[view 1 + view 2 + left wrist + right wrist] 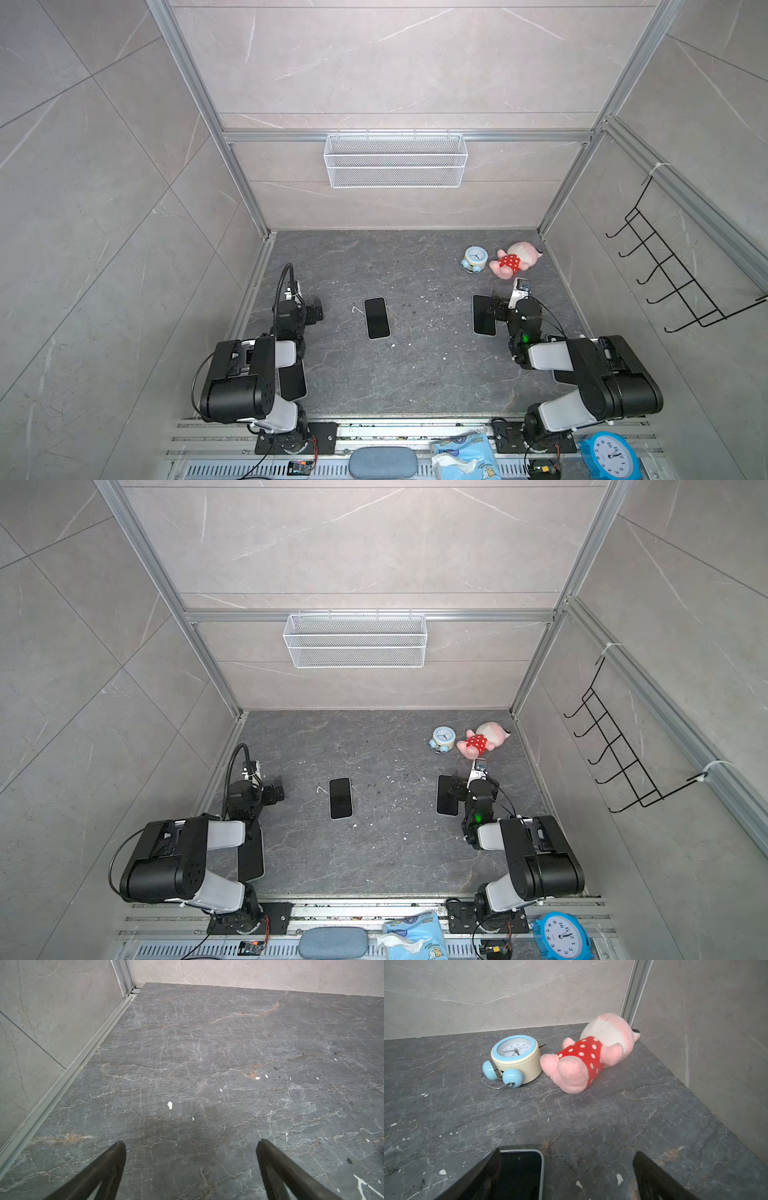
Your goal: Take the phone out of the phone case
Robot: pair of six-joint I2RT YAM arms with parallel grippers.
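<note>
Above the stone tabletop, left gripper and right gripper are hanging splayed, empty, the latter over a dark phone.

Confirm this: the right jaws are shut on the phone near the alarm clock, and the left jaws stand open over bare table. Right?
No. The right jaws are open, not shut: the right wrist view shows them spread wide, the phone lying flat on the table, ungripped. The rest holds: it is near the alarm clock, and the left jaws stand open over bare table.
</note>
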